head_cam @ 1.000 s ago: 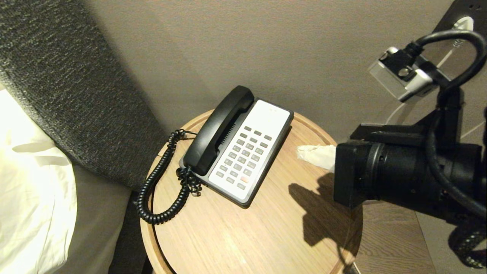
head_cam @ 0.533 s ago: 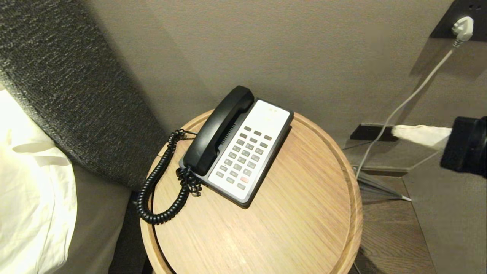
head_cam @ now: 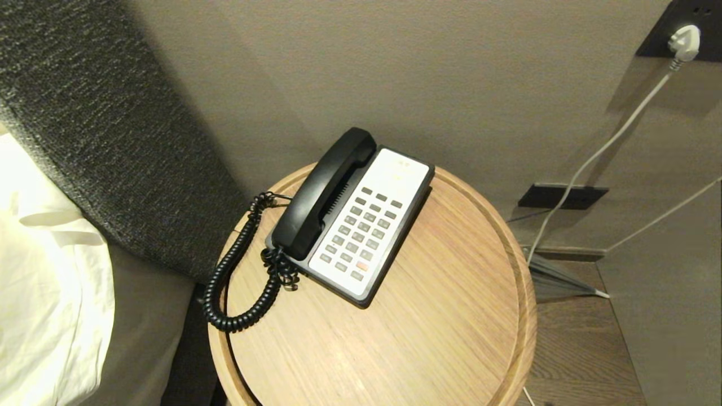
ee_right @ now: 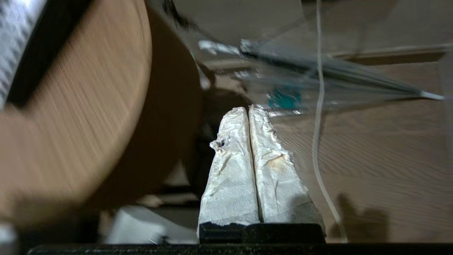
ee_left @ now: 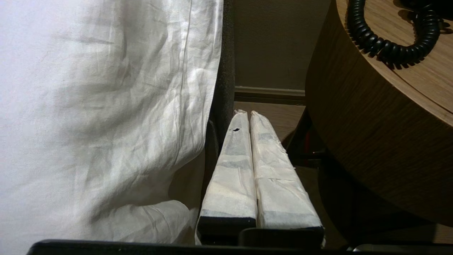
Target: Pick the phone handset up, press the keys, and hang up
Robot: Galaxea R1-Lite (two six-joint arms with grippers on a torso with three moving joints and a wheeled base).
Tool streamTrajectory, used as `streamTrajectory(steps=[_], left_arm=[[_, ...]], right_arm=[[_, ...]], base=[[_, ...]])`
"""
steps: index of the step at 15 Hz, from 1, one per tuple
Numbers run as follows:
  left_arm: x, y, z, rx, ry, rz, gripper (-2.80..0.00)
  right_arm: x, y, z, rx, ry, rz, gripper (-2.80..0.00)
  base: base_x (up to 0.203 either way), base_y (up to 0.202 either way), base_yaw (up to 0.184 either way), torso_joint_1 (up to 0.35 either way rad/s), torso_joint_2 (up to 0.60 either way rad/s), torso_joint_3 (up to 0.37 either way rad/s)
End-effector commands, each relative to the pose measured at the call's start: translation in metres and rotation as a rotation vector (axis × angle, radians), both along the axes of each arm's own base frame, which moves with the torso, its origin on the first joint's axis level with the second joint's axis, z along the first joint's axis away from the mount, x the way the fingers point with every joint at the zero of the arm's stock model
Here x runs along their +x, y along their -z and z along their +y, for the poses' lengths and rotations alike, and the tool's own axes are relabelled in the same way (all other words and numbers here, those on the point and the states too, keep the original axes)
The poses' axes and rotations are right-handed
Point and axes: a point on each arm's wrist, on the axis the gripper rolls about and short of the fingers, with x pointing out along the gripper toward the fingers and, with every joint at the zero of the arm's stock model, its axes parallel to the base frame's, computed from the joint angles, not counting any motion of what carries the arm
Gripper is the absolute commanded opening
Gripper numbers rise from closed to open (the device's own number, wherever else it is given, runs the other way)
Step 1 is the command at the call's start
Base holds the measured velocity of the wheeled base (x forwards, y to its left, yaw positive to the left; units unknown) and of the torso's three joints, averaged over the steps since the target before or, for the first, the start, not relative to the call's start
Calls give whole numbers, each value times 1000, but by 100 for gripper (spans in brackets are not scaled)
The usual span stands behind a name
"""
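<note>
Your phone handset [head_cam: 324, 192] lies cradled diagonally on the desk [head_cam: 395, 338], both tools below it: left tool [ee_left: 246, 117] and right tool [ee_right: 244, 113] pressed together, empty.

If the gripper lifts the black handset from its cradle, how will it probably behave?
The phone handset looks like rigid moulded plastic, so it should likely stay stiff. Its smooth matte surface could slip between the fingers. The coiled cord loops beside the phone base and will probably stretch and pull back.
</note>
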Motion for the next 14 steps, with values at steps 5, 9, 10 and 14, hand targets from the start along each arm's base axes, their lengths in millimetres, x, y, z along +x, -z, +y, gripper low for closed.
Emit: streamTrajectory(steps=[5,9,10,14], left_arm=[[3,11,0,0,0,39,-280],[3,11,0,0,0,39,-280],[3,11,0,0,0,39,-280],[3,11,0,0,0,39,-280]], right_arm=[[-28,87,-2,-190,135,-82,-280],[-26,88,-3,-205,153,-143,-280],[-25,87,-3,-196,157,-165,-280],[-25,87,-3,-190,159,-175,-280]], base=[[0,0,0,0,0,0],[0,0,0,0,0,0],[0,0,0,0,0,0],[0,0,0,0,0,0]])
